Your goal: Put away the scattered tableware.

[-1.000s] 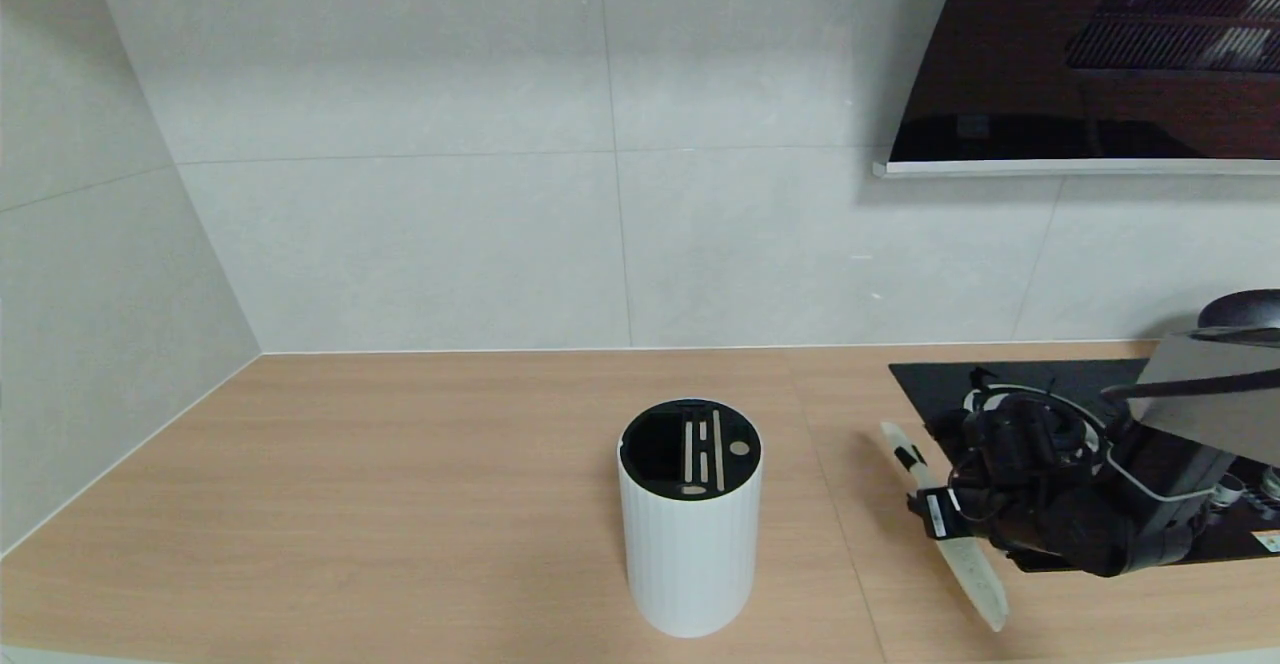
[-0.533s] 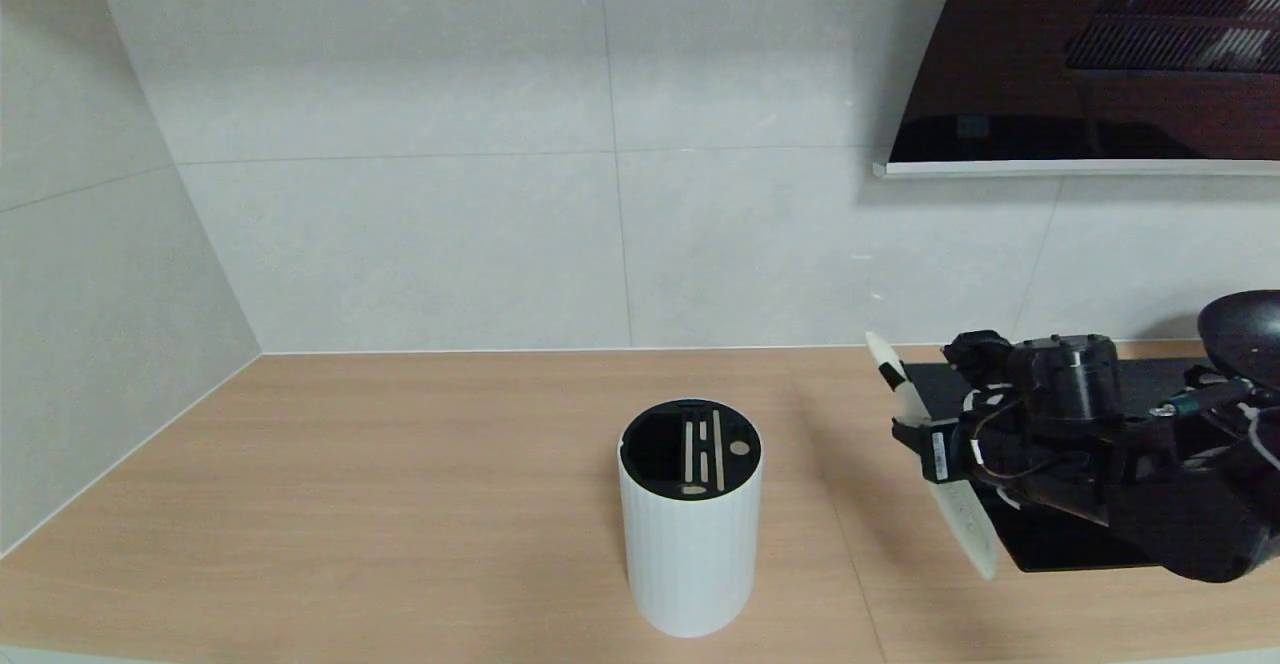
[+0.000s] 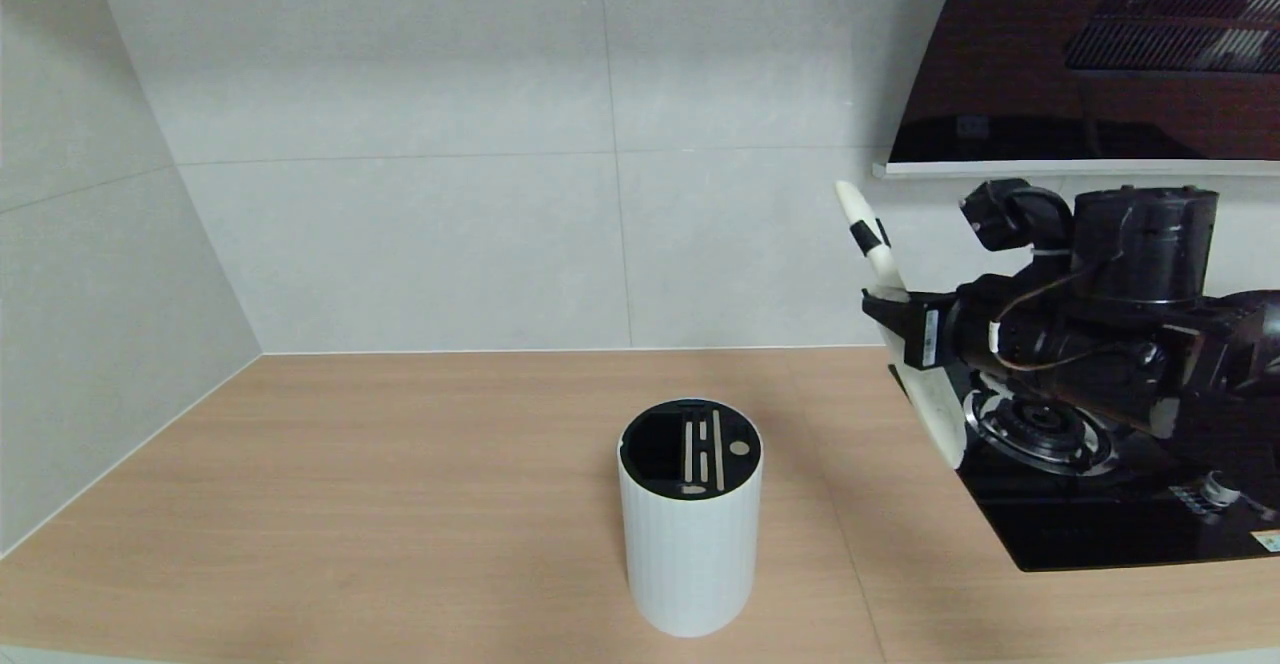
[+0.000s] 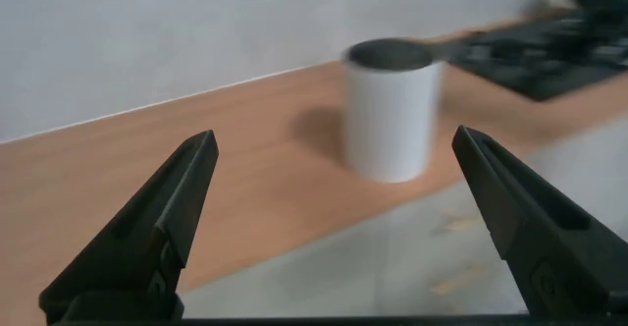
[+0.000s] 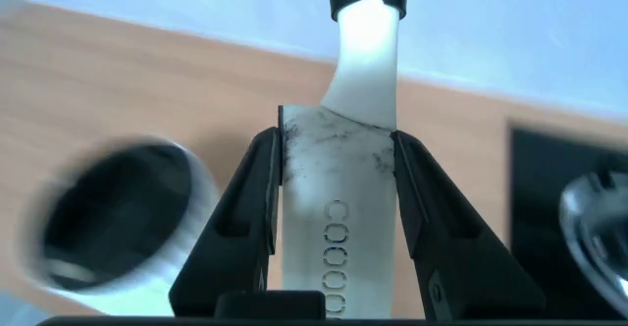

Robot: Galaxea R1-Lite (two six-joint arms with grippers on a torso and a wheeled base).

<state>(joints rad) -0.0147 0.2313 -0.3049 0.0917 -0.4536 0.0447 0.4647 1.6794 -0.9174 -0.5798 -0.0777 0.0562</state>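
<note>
A white knife (image 3: 920, 384) with a black band on its handle hangs in the air above the counter's right side, handle up and blade down. My right gripper (image 3: 905, 329) is shut on it near the top of the blade; in the right wrist view the fingers (image 5: 260, 208) clamp the knife (image 5: 339, 198) from both sides. A white cylindrical holder (image 3: 690, 519) with a black slotted top stands on the wooden counter, to the left of the knife and lower. My left gripper (image 4: 343, 228) is open, with the holder (image 4: 391, 110) well beyond its fingertips.
A black cooktop (image 3: 1100, 504) with a burner (image 3: 1040, 429) lies on the counter at the right, under my right arm. A dark range hood (image 3: 1090, 54) hangs above it. Tiled walls close off the back and the left.
My right gripper has lifted the knife well up off the counter and slightly left, turning it more upright. The holder has not moved.
</note>
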